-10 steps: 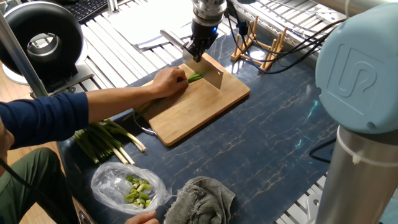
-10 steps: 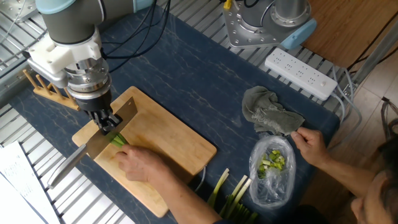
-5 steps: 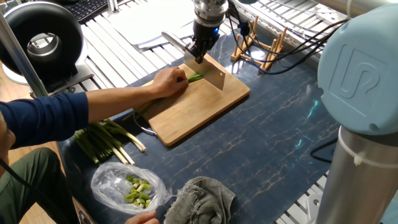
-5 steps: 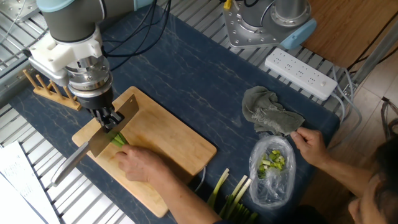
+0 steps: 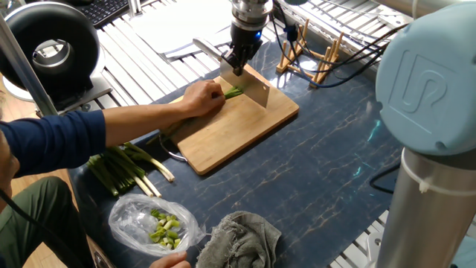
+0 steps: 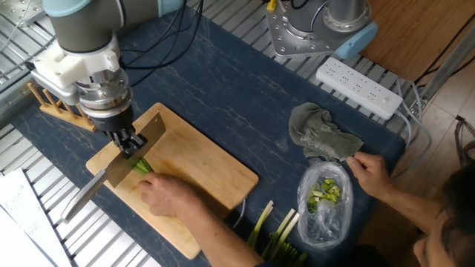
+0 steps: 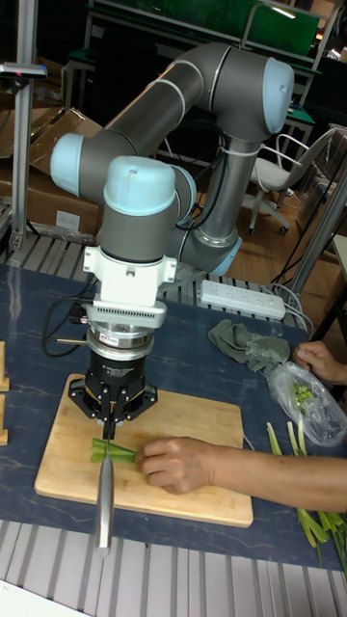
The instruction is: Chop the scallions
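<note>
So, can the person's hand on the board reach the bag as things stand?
Probably yes: the hand is busy pinning the scallions, but only open board and the loose stalks lie between it and the bag.

Slender green scallions point(image 7: 114, 449) lie flat on board

The scene is lit evenly and brightly from above. Pale reflections are seen on the dark tabletop point(image 5: 335, 160). Only soft shadows are cast on the cutting board point(image 6: 200, 167). The background in the tall fixed view is dimmer.
</note>
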`<state>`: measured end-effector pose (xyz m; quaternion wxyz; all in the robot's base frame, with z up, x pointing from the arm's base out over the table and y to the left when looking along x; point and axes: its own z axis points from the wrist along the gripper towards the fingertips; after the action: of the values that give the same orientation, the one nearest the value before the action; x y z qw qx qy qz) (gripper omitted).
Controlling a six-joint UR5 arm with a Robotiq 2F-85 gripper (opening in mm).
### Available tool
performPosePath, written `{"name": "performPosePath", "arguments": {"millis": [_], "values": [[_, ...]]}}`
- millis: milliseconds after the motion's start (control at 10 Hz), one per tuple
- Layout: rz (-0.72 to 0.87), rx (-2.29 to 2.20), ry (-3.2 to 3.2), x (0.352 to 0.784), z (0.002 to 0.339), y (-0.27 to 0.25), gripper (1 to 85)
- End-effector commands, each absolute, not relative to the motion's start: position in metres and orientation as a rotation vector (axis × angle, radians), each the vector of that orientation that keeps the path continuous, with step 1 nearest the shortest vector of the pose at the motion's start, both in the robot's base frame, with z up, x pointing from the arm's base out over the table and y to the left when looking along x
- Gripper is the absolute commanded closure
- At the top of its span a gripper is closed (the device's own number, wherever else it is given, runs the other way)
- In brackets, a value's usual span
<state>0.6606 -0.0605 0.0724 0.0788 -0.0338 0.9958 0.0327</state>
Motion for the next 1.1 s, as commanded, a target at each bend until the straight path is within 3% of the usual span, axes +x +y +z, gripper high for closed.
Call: {"name": "performPosePath", "arguments": {"millis": [0,300,700,1000], "values": [[0.123,-0.105,2.98,0.658,0.082,-0.065,84.3],[0.101,-0.09,2.976,0.658,0.081,-0.064,84.3],[0.133,-0.063,3.011,0.641,0.109,-0.045,84.3],[0.137,-0.038,3.007,0.643,0.105,-0.034,84.3]]}}
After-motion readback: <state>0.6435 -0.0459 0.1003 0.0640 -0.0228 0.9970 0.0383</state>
